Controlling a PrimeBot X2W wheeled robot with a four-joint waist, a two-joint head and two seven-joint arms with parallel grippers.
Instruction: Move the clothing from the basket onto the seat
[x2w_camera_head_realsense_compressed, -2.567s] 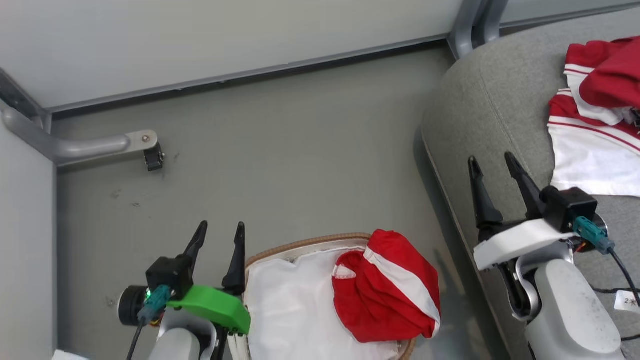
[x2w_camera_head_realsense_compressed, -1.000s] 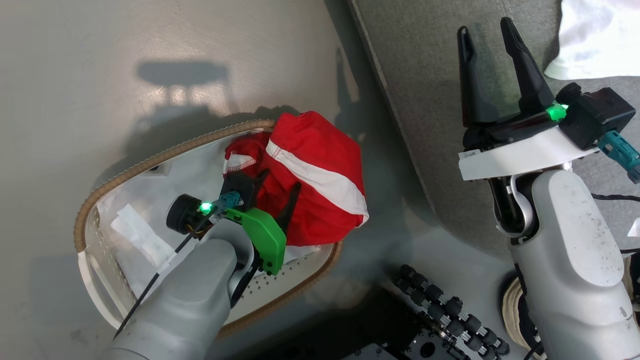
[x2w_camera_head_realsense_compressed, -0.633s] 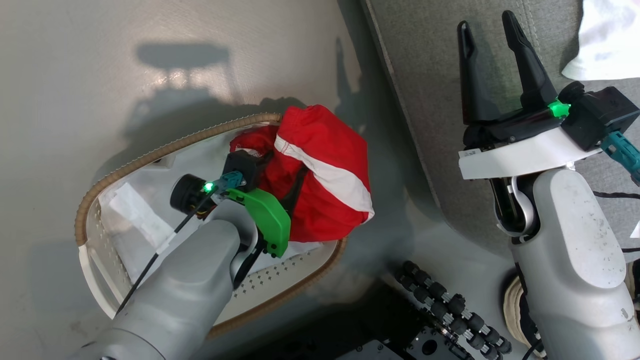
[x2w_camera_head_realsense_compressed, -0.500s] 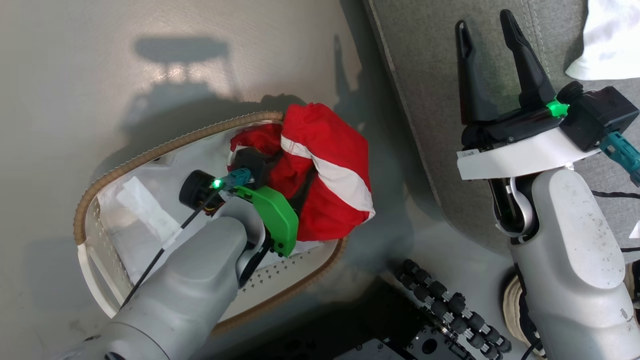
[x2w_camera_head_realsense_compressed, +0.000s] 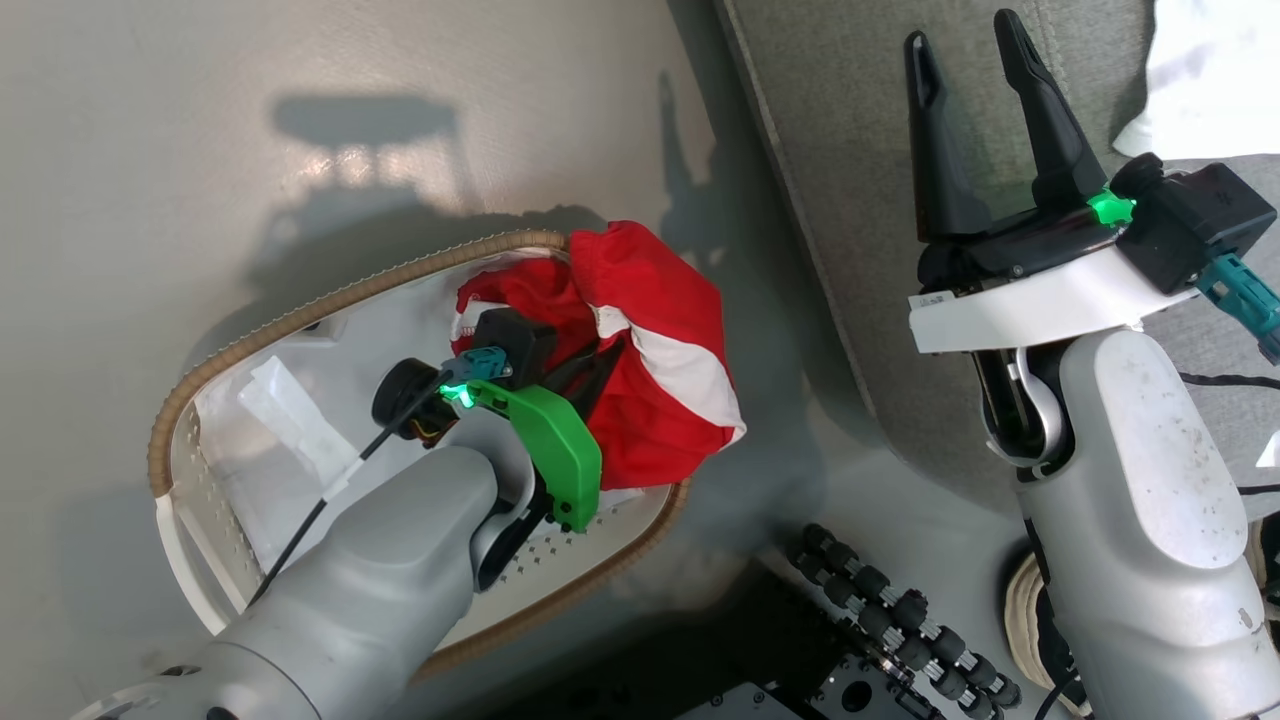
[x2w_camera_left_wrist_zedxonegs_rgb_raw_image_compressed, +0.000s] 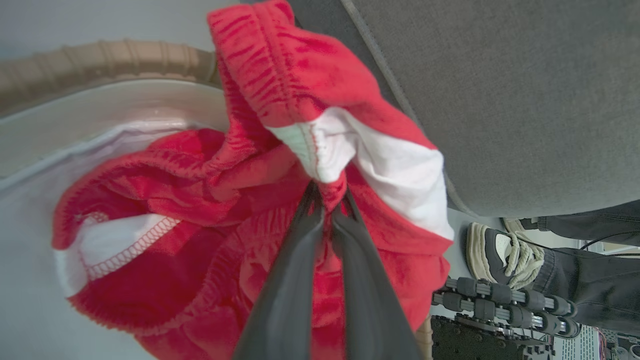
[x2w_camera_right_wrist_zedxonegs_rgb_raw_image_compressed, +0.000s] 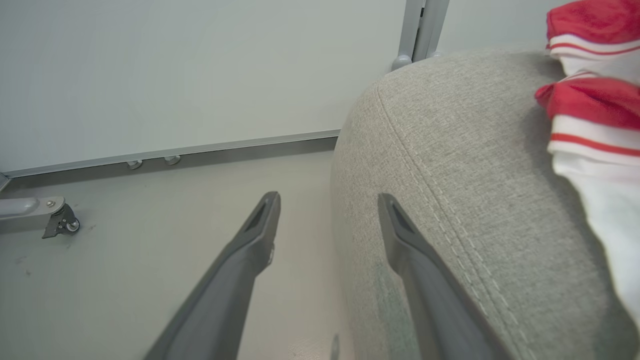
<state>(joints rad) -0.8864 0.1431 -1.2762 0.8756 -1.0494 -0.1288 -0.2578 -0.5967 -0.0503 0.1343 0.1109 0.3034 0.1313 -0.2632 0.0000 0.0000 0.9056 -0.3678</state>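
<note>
Seat (x2w_camera_head_realsense_compressed: 850, 140) first, the big grey sofa filling the upper right, with red-and-white garments (x2w_camera_right_wrist_zedxonegs_rgb_raw_image_compressed: 590, 95) lying on its cushion. Basket (x2w_camera_head_realsense_compressed: 330, 300) sits on the floor just beside the sofa's edge, brown rim all round, a plain white sheet (x2w_camera_head_realsense_compressed: 285, 440) lining its bottom. Clothing (x2w_camera_head_realsense_compressed: 660, 300), the bundled red piece with a white stripe, is in the basket's far end, bulging over the rim on the sofa side.

And the left gripper (x2w_camera_left_wrist_zedxonegs_rgb_raw_image_compressed: 327, 200) is right in there, jaws pressed together on a fold of red fabric where the white panel meets it. A thin pinch, that. The right gripper (x2w_camera_head_realsense_compressed: 960, 35) hangs over the sofa's edge, jaws spread wide, holding nothing.

What looks called for now is a straight lift, high enough for the trailing cloth to clear the rim, before any swing towards the sofa. Go sideways too soon and the basket likely drags along. Watch the white sheet as well; it should stay put. Keep the pinch firm, since the fold could slip.

Writing? A small white tag (x2w_camera_head_realsense_compressed: 935, 298) on the right wrist bracket carries print too small to read. Nothing legible on the garment.
</note>
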